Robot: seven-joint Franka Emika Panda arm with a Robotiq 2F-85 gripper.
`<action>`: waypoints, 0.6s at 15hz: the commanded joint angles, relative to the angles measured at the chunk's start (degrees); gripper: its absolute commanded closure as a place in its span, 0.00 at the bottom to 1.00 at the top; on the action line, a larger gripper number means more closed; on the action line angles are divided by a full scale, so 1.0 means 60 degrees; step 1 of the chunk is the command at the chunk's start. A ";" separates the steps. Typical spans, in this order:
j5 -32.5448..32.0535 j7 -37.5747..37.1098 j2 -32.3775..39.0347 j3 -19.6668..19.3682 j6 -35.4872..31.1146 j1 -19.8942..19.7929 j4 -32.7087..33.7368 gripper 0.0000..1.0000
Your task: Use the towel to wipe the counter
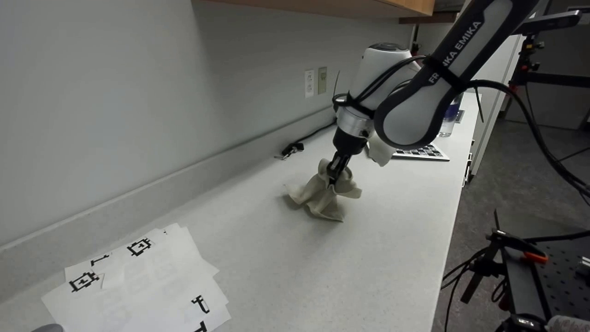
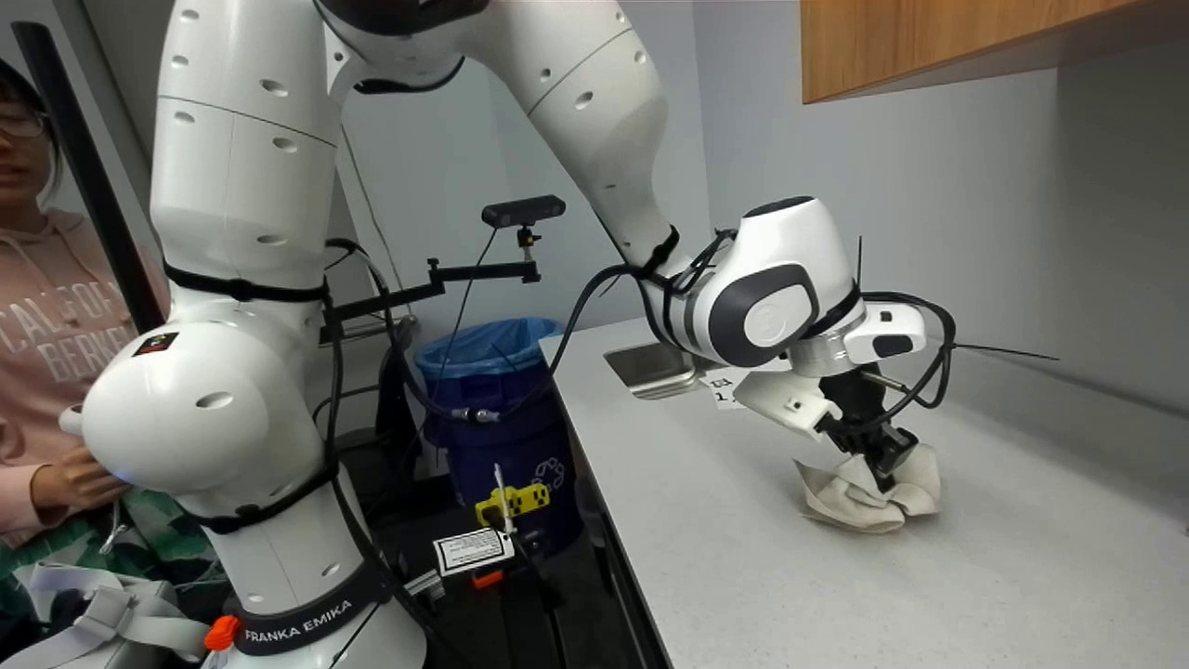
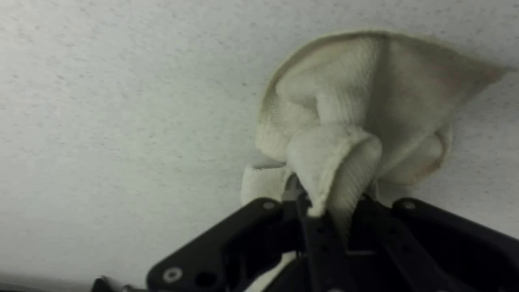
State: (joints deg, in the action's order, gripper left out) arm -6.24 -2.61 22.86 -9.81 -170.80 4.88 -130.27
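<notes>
A white robot arm (image 2: 594, 102) is bending over a long, light-grey counter (image 1: 368, 253), and its black gripper (image 1: 333, 178) is pointing down at a slant. The fingers (image 3: 292, 194) are clamping a small beige towel (image 1: 318, 193); in the wrist view, a rumpled fold is standing up between them. The rest of the towel is flaring out around and just below the gripper in loose, curling folds, its lower edges resting on the counter.

In an exterior view, overlapping white paper sheets (image 1: 138, 286) with black marks are lying well apart from the gripper, on the camera's side of it. Beyond the gripper, a black-and-white checkered board (image 1: 426, 153) is lying partly hidden by the arm, and a clear bottle (image 1: 447, 127) is standing farther past it. On the wall side of the gripper, a small dark object (image 1: 292, 148) with a cable is lying near the backsplash (image 1: 258, 147).

In an exterior view, a metal basin (image 2: 650, 367) is showing beyond the gripper, and a blue bin (image 2: 492, 418) is standing past the counter's edge. A wooden cabinet (image 2: 929, 46) is hanging higher than the gripper. A person (image 2: 70, 325) in a pink sweatshirt is partly showing well away from the gripper, behind the arm.
</notes>
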 commanded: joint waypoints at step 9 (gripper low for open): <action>-0.0197 -0.0633 0.0468 -0.0364 0.0021 0.0060 -0.0137 0.98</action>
State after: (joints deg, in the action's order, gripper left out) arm -9.30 -6.69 23.97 -15.46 -171.32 6.77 -132.58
